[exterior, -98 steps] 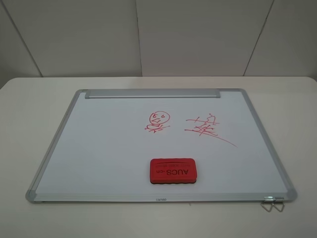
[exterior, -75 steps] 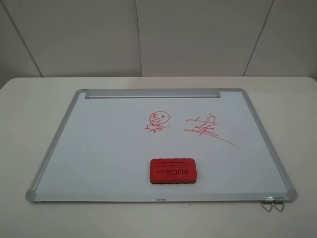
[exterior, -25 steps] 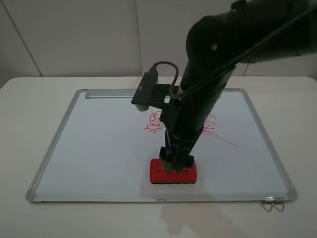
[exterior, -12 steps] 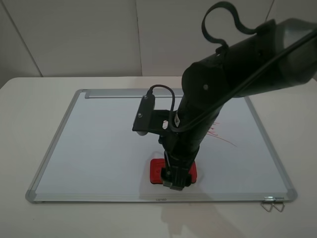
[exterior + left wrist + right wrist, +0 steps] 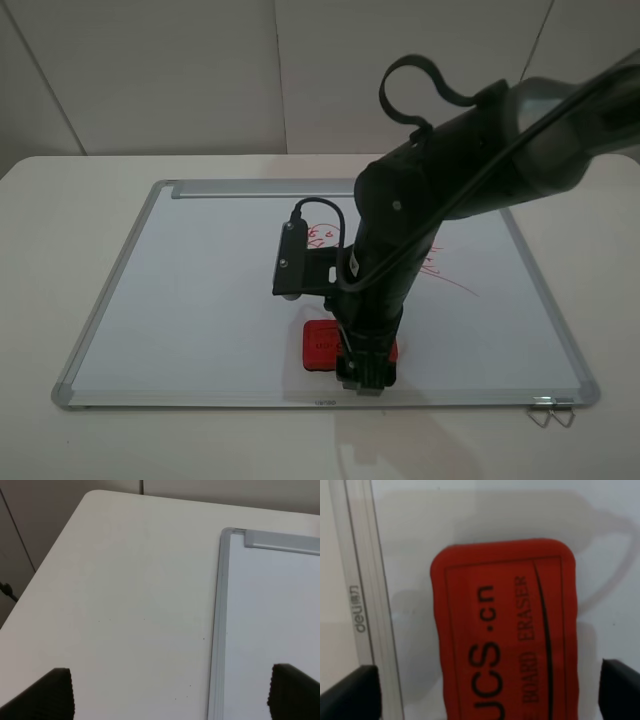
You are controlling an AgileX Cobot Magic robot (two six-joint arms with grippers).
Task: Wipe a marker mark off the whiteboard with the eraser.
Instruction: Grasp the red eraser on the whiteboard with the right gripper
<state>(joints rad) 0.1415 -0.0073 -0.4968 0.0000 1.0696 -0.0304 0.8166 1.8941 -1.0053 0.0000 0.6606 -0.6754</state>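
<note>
Right gripper (image 5: 362, 378) low over eraser (image 5: 505, 630), fingers spread wide, one each side, not clamped. Eraser flat on board (image 5: 200, 290) beneath it, by frame (image 5: 365, 580). Mark (image 5: 322, 236) beyond gripper, mostly behind arm (image 5: 450, 170). Left gripper (image 5: 175, 695) spread, over table (image 5: 125, 605) beside board.

The high camera stands off the arms beyond the white table's (image 5: 60, 210) 6 o'clock edge. It looks down at a slant toward the pale wall panels (image 5: 150, 70) at 12 o'clock, far enough back to hold the whole silver-framed white whiteboard (image 5: 200, 290). The left wrist camera looks down from moderate height on bare table and the board's 10 o'clock corner, where the silver tray strip (image 5: 280, 542) ends. The right wrist camera hangs very close above the red rectangular block eraser (image 5: 505, 630), facing straight down. It shares the eraser and the board's 6 o'clock frame rail (image 5: 360, 580) with the high view.
</note>
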